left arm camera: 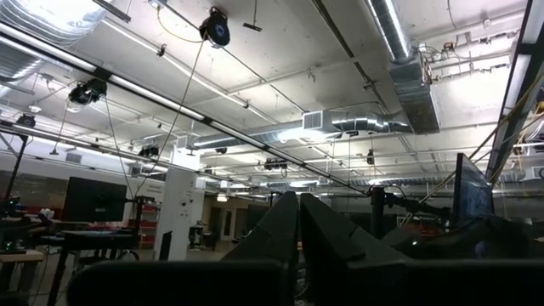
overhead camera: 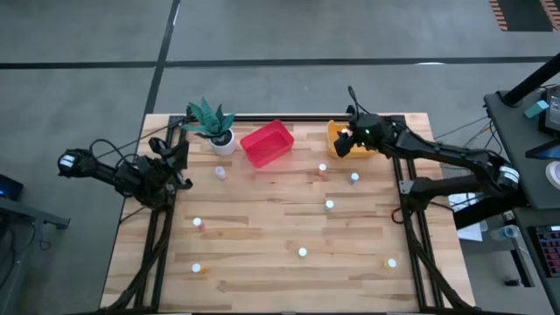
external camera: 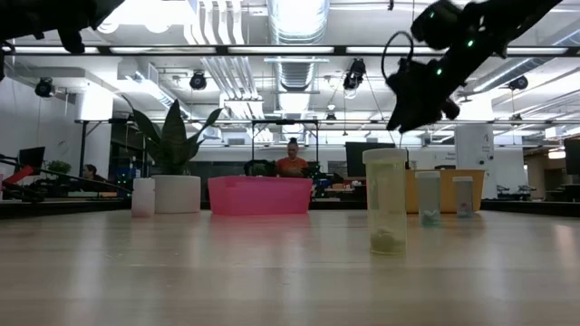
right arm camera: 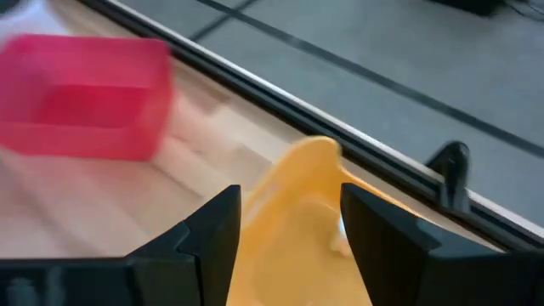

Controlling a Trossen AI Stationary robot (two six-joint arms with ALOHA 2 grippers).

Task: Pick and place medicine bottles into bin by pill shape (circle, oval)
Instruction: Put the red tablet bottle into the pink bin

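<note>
Several small medicine bottles with white caps stand scattered on the wooden table, for instance at the middle (overhead camera: 329,205), near the front (overhead camera: 302,252) and at the left (overhead camera: 220,172). One bottle (external camera: 385,201) stands close in the low view. My right gripper (overhead camera: 347,140) hangs open above the yellow bin (overhead camera: 337,136) at the far right. In the right wrist view its fingers (right arm camera: 289,223) stand apart over the yellow bin (right arm camera: 297,221). My left gripper (overhead camera: 181,164) waits at the table's left edge, raised and shut (left arm camera: 297,212).
A red bin (overhead camera: 267,143) stands at the far middle, left of the yellow bin. A white pot with a green plant (overhead camera: 222,140) stands left of the red bin. A person (external camera: 292,161) sits in the room beyond the table's far edge.
</note>
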